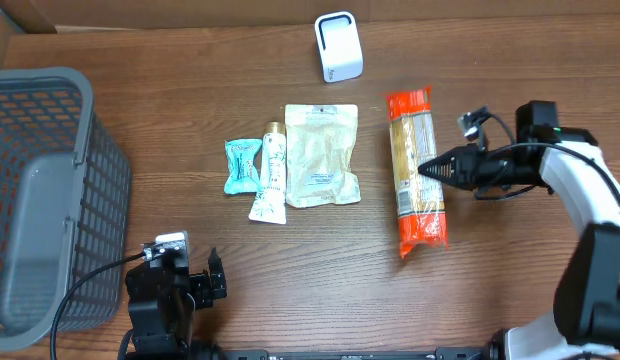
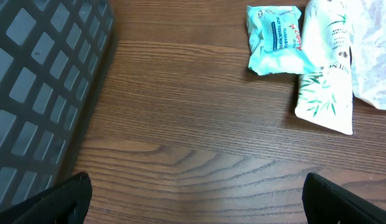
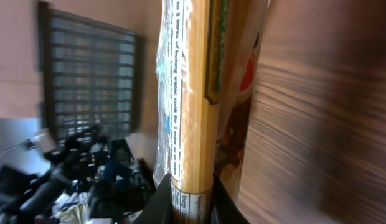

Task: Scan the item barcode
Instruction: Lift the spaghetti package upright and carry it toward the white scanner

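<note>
Now, your right gripper [image 1: 428,169] pinching the long pasta packet [image 1: 414,135] at its edge, packet held up right of the beige pouch [image 1: 322,155], below the white scanner [image 1: 338,47], your left gripper [image 1: 185,272] spread wide beside the grey basket [image 1: 86,110].

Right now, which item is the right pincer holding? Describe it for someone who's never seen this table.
On the wooden table, right of the grey basket, three items lie in a row. Held up to their right is the long pack, with the right pincer shut on its edge. Unlike the cream pouch, white tube and teal packet, it is narrow with orange ends.
</note>
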Controlling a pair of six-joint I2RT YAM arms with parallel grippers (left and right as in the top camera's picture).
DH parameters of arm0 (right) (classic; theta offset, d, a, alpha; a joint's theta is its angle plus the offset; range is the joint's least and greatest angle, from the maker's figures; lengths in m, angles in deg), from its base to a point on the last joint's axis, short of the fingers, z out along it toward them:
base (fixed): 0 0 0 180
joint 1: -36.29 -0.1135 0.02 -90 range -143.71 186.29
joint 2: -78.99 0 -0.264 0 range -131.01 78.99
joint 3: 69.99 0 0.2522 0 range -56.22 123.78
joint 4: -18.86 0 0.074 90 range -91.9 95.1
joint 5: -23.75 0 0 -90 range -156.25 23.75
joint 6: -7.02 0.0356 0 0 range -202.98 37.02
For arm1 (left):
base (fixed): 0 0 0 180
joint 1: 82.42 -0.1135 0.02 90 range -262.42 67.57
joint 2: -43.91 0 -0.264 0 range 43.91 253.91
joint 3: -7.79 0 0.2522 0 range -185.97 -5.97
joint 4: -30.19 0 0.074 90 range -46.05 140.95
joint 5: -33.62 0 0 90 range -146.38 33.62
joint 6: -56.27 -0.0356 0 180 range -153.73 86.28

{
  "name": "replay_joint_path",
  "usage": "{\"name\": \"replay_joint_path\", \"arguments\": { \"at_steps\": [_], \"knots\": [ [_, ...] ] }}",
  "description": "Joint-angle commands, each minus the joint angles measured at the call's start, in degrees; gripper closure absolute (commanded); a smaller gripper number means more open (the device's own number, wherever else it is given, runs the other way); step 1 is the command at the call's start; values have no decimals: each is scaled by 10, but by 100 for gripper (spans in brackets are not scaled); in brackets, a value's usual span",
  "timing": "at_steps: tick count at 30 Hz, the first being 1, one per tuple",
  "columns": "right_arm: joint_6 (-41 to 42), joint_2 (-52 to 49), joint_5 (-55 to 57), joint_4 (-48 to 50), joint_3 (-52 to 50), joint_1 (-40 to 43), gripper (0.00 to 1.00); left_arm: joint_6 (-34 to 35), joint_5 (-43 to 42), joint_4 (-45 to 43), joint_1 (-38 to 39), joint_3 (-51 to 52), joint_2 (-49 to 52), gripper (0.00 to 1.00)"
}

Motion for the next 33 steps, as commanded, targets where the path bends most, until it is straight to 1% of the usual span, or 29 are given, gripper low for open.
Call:
{"name": "replay_joint_path", "arguments": {
  "at_steps": [1, 7, 8, 23, 30, 31, 33],
  "knots": [
    [-19, 38, -118, -5, 23, 8, 96, -11, -5, -2, -3, 1, -2, 1],
    [-30, 38, -253, -1, 23, 13, 96, -11, -5, -2, -3, 1, -2, 0],
    [-25, 38, -262, 2, 23, 14, 96, -11, -5, -2, -3, 1, -2, 0],
    [16, 41, -262, 7, 41, 40, 96, -11, -5, -2, -3, 1, -2, 1],
    [34, 41, -260, 8, 89, 40, 96, -11, -5, -2, -3, 1, -2, 1],
    [48, 41, -250, 12, 101, 39, 96, -11, -5, -2, -3, 1, -2, 1],
    [93, 41, -171, 22, 140, 31, 96, -11, -5, -2, -3, 1, -2, 0]
  ]
}}
